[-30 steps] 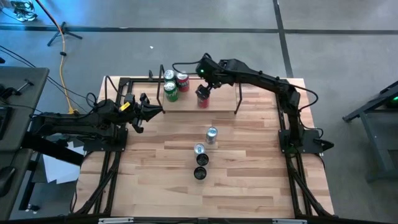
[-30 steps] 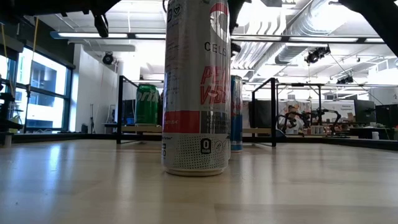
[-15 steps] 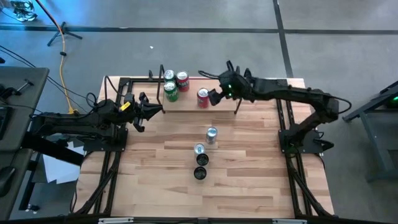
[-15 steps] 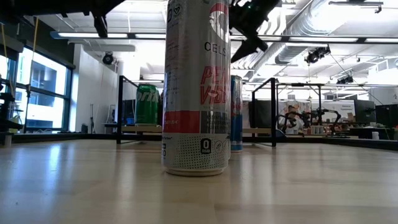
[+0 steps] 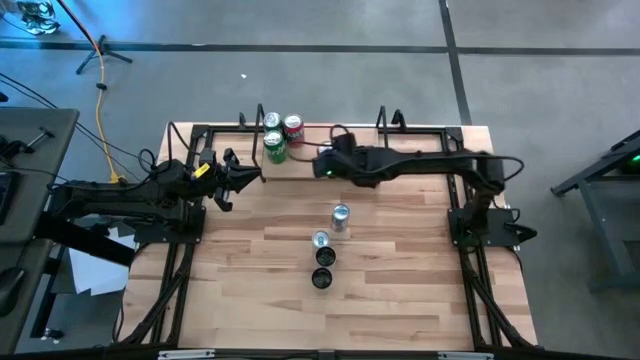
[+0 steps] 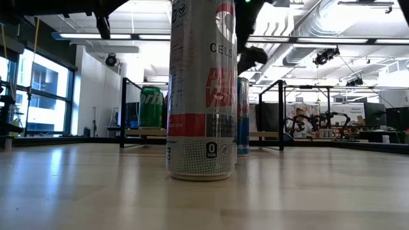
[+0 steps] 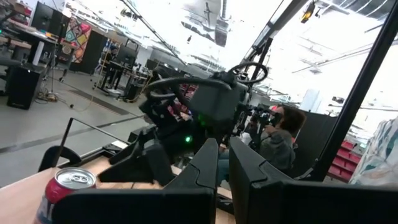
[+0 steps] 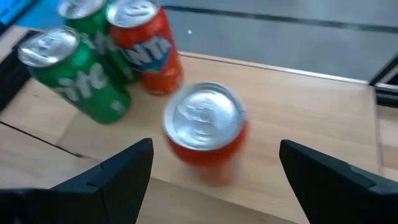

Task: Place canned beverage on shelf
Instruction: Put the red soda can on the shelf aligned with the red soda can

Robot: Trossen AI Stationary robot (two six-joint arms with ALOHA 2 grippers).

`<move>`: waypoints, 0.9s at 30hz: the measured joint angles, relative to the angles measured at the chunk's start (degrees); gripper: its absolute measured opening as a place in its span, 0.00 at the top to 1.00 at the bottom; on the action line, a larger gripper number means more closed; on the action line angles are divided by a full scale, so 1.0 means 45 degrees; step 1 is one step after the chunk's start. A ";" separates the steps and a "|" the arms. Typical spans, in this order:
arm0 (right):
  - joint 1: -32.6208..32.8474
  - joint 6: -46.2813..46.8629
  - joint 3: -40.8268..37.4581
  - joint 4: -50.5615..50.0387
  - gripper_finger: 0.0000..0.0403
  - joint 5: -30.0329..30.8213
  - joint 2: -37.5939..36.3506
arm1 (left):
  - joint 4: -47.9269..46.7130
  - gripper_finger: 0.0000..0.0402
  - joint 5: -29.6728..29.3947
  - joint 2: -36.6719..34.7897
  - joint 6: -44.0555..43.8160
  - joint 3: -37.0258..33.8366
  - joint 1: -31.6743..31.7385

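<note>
On the shelf (image 5: 296, 171) a red can (image 8: 208, 130) stands upright. My right gripper (image 5: 322, 165) hangs over it, tilted downward and open. Its two fingers (image 8: 124, 168) stand wide on either side of the can, clear of it. From above, the gripper hides this can. Two green cans (image 8: 81, 68) and an orange can (image 8: 146, 46) stand together at the shelf's far left (image 5: 277, 137). My left gripper (image 5: 245, 170) waits at the table's left, shut on nothing.
Two silver cans (image 5: 340, 215) (image 5: 320, 240) and two dark cans (image 5: 323, 268) stand in a row at mid-table. Black wire uprights (image 5: 382, 150) close off the shelf's ends. A person sits beyond the table (image 7: 280, 140).
My right arm still reaches over the shelf at the table's far side, and its wrist has rolled. The gripper drew a little toward the right of the red can, then came back over it and lower, staying open. The can has stayed upright.
</note>
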 joint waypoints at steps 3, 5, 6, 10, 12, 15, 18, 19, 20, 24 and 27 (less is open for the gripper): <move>0.0179 0.0007 0.0778 0.0040 0.17 0.0495 0.0700 | -0.0005 1.00 0.0000 0.0000 -0.0064 0.0000 0.0000; 0.0206 0.0009 0.1081 0.0065 0.17 0.0520 0.1124 | -0.0005 1.00 0.0005 0.0000 -0.0117 0.0000 0.0000; 0.0189 0.0009 0.1137 0.0018 0.17 0.0524 0.1303 | -0.0005 1.00 0.0005 0.0000 -0.0216 0.0000 0.0000; 0.0161 0.0467 0.1186 -0.0070 0.17 0.0831 0.1714 | -0.0005 1.00 0.0055 0.0000 -0.0644 0.0000 0.0002; 0.0175 0.0602 0.1188 -0.0056 0.17 0.1045 0.1859 | -0.0015 1.00 0.0141 0.0000 -0.0703 0.0000 0.0002; 0.0175 0.0766 0.1188 0.0056 0.17 0.1139 0.2052 | -0.0058 1.00 0.0155 0.0000 -0.0704 0.0000 0.0000; 0.0170 0.0777 0.1195 0.0093 0.17 0.1122 0.2163 | -0.0068 1.00 0.0151 0.0000 -0.0704 0.0000 0.0000; 0.0166 0.0792 0.1203 0.0092 0.17 0.1175 0.2234 | -0.0075 1.00 0.0151 0.0000 -0.0704 0.0000 0.0003; 0.0151 0.0815 0.1197 0.0069 0.17 0.1158 0.2279 | -0.0122 1.00 0.0154 0.0000 -0.0706 0.0000 0.0005; 0.0048 0.0797 0.1203 0.0388 0.17 0.1394 0.2390 | -0.0312 1.00 0.0158 0.0000 -0.0710 0.0000 0.0005; -0.0037 0.0499 0.1198 0.0855 0.17 0.1351 0.2539 | -0.0296 1.00 0.0155 0.0000 -0.0714 0.0000 0.0005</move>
